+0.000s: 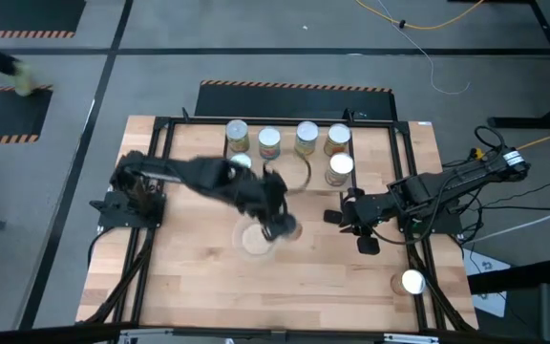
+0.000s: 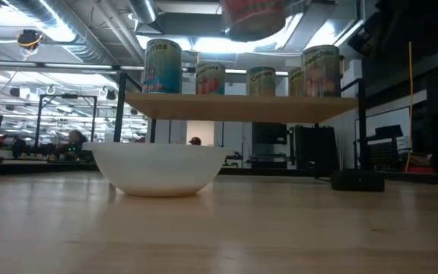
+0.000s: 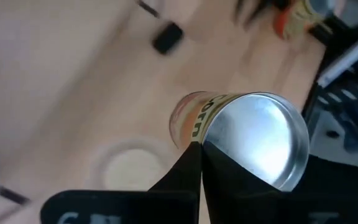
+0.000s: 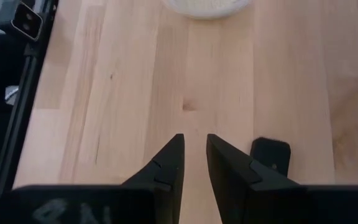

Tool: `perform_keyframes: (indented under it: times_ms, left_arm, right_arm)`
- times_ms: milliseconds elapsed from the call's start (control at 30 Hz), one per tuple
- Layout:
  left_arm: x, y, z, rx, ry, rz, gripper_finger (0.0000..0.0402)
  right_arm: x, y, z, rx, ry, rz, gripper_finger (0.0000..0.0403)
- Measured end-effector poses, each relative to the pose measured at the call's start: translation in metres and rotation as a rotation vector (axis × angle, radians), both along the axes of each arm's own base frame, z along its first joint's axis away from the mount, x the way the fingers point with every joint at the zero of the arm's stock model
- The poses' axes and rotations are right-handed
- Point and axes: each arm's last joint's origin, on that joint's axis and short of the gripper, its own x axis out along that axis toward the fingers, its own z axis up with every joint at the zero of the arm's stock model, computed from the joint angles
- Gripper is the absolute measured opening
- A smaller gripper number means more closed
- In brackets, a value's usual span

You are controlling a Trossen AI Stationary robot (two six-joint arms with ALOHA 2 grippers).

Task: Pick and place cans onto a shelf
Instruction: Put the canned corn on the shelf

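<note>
My left gripper (image 1: 280,225) is shut on a can with an orange-yellow label and a shiny top (image 3: 260,144), above the right rim of the white bowl (image 1: 255,240). In the low view this can (image 2: 253,15) is higher than the shelf board (image 2: 242,108). Several cans (image 1: 269,141) stand upright on the shelf. One more can (image 1: 412,282) stands on the table near its right front corner. My right gripper (image 1: 356,226) is at the right, well above the table and empty, its fingers (image 4: 166,165) only a narrow gap apart. My left gripper pinches the can by its side wall just below the top rim (image 3: 197,134). One finger (image 3: 185,171) lies on the labelled side; the other is in view in front of the can's shiny top. The can is lifted clear of table and bowl.
A small black block (image 2: 358,180) lies on the table by my right gripper and shows in the right wrist view (image 4: 271,152). The bowl (image 2: 162,167) stands in front of the shelf. Black frame rods (image 1: 151,239) run along the table's left and right sides.
</note>
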Motion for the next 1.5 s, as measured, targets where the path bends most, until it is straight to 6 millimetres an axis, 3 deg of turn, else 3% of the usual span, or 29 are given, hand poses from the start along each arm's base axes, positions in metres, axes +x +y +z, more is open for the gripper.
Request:
perform_keyframes:
  times_ms: [200,400,600,833,1333,1500]
  left_arm:
    - [-0.009,0.05,0.017,0.086,-0.037,0.014,0.0]
    - [-0.01,0.092,0.018,0.131,-0.022,0.031,0.0]
    - [-0.014,0.119,0.011,0.14,0.061,0.072,0.0]
    - [-0.023,0.128,0.006,0.151,0.163,0.107,0.0]
    - [-0.025,0.137,0.006,0.18,0.167,0.152,0.0]
    - [-0.019,0.146,-0.003,0.161,0.2,0.163,0.0]
  right_arm:
    - [0.002,0.001,-0.002,-0.002,-0.001,0.003,0.0074]
    - [0.003,0.001,-0.002,-0.002,-0.002,0.003,0.0074]
    - [0.004,0.001,-0.002,-0.002,-0.003,0.003,0.0074]
    - [0.004,0.001,-0.002,-0.003,-0.004,0.005,0.0074]
    - [0.004,0.001,-0.002,-0.002,-0.004,0.004,0.0074]
    - [0.004,0.001,-0.002,-0.002,-0.004,0.004,0.0074]
